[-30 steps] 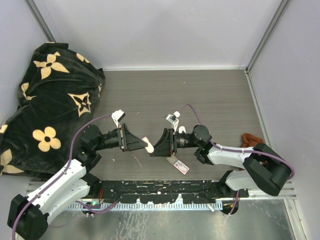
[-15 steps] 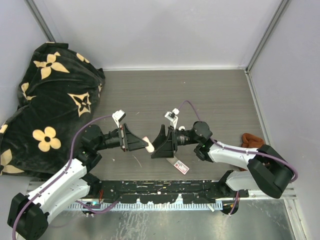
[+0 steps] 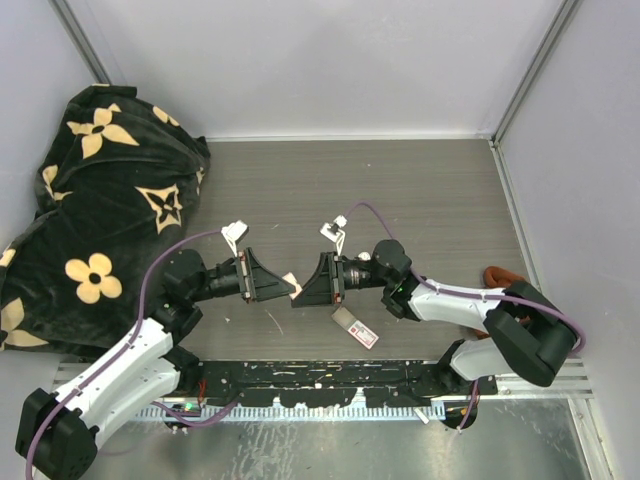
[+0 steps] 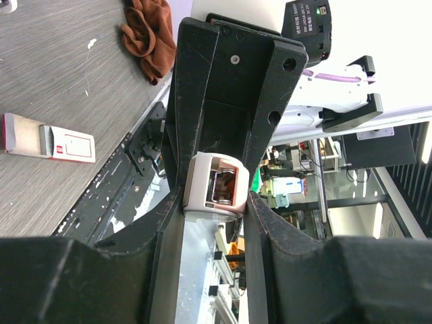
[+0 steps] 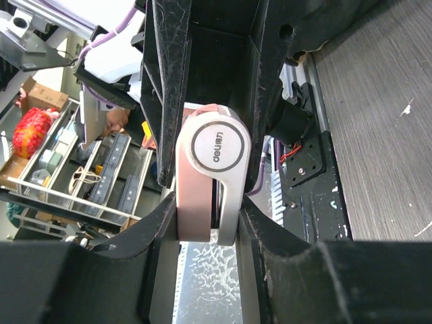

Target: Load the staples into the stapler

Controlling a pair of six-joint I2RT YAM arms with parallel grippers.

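I have the stapler (image 3: 295,287) pinched from both ends, off the table (image 3: 420,200). The left gripper (image 4: 216,206) clamps one end, the right gripper (image 5: 208,219) clamps the other, and the two face each other. The staples (image 3: 356,328) lie in their box on the table, below the jaws and toward the right arm's side. The box's long axis slants toward the near edge. The right arm is nearer, so I judge it should make the reach.

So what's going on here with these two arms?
Both arms hold one small pale stapler between them, above the table. The left gripper clamps one end and the right gripper clamps the other. The staple box lies on the table near the front edge, its tray partly slid out, with nothing touching it.
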